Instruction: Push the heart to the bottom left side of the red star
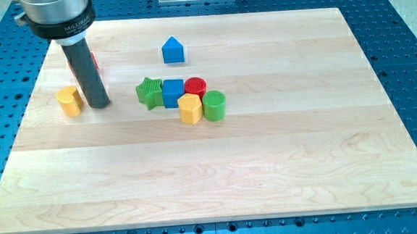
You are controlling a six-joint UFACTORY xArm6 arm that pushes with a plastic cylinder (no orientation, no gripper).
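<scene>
Here, yellow heart [69, 100] beside my tip [99, 105].

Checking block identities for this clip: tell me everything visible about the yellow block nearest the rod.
The yellow block is small, smooth on top and looks like plastic; its outline suggests a heart, though not clearly. It sits flat on the wooden board near the view's left edge. My tip stands just to its right, apparently very close or touching. A red block shows partly behind the rod.

A blue house-shaped block [173, 50] sits alone near the wooden table's [269, 164] top. Clustered touching: green star [149, 91], blue cube [173, 92], red cylinder [196, 86], yellow hexagonal block [190, 109], green cylinder [214, 105].
</scene>
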